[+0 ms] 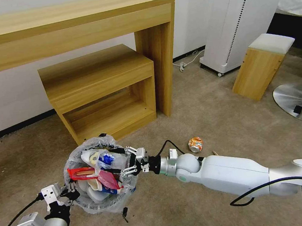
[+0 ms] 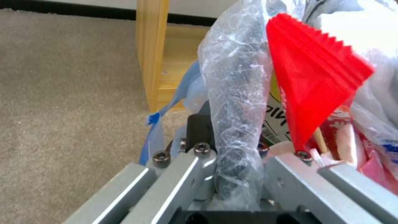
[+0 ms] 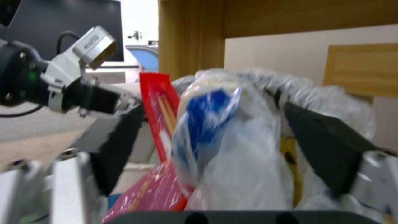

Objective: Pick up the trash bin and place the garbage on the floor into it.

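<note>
The trash bin [image 1: 95, 201], lined with a crinkly clear bag, hangs low over the beige floor [image 1: 201, 115], heaped with garbage: a red wrapper [image 1: 81, 173], a pink wrapper [image 1: 107, 179] and white pieces. My left gripper [image 1: 70, 191] is shut on the bin's near rim, and that bag-covered rim [image 2: 236, 130] runs between its fingers. My right gripper [image 1: 126, 161] is open above the bin's right side, its fingers wide on either side of a clear-wrapped blue-and-white item [image 3: 215, 124]. A crushed orange can [image 1: 195, 144] lies on the carpet right of the bin.
A low wooden shelf unit [image 1: 98, 89] stands just behind the bin under a long wooden desk [image 1: 76, 20]. To the right are a white appliance [image 1: 235, 21], a cushioned wooden stool [image 1: 261, 65] and a round metal base [image 1: 297, 101]. A small dark scrap [image 1: 124, 212] lies below the bin.
</note>
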Available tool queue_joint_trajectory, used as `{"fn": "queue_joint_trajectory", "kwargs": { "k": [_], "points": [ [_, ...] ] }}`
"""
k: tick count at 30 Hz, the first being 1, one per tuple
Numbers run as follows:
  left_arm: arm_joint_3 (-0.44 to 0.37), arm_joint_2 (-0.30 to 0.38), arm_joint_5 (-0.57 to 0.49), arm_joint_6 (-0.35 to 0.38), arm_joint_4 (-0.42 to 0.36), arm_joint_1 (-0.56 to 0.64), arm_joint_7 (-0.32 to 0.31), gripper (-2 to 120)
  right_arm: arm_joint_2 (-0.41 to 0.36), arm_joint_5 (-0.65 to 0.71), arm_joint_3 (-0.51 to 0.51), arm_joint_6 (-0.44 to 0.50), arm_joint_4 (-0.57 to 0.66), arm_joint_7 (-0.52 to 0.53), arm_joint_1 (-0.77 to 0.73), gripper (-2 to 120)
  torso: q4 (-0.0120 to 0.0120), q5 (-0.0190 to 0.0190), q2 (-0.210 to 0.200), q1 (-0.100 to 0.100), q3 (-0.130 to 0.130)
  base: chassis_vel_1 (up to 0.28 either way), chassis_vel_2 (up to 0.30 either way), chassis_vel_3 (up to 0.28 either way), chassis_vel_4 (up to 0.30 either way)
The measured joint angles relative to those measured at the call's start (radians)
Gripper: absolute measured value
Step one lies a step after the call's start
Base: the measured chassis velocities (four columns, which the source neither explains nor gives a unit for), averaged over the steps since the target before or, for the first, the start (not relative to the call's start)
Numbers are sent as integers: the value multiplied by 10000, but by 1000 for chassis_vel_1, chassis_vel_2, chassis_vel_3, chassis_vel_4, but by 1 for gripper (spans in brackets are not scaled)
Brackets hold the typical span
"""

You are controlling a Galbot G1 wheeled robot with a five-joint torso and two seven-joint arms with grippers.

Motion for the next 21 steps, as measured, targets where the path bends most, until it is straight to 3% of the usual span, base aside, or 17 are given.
{"fn": "queue_joint_trajectory", "kwargs": {
  "k": [2,12,14,20,21],
  "points": [
    [-16,99,-177,85,134,-13,-81,1,11,6,229,-55,167,292,-100,99,0,-1,0,0,0,0,0,0,0],
    [59,356,-500,314,355,-59,-180,1,-408,48,1390,-208,757,880,-417,100,-1,0,0,0,-1,0,0,0,0],
    [104,482,-560,350,407,-90,-187,1,-757,58,2230,-399,1099,1328,-826,100,6,1,-1,0,1,0,0,0,0],
    [113,587,-573,350,410,-112,-186,1,-1231,-57,3154,-698,1423,2169,-1372,100,0,-2,0,0,-1,0,0,0,0],
    [133,589,-546,348,406,-94,-140,1,-1610,-298,3830,-830,1554,2869,-1855,100,-4,4,0,1,0,0,0,0,0]
  ]
}}
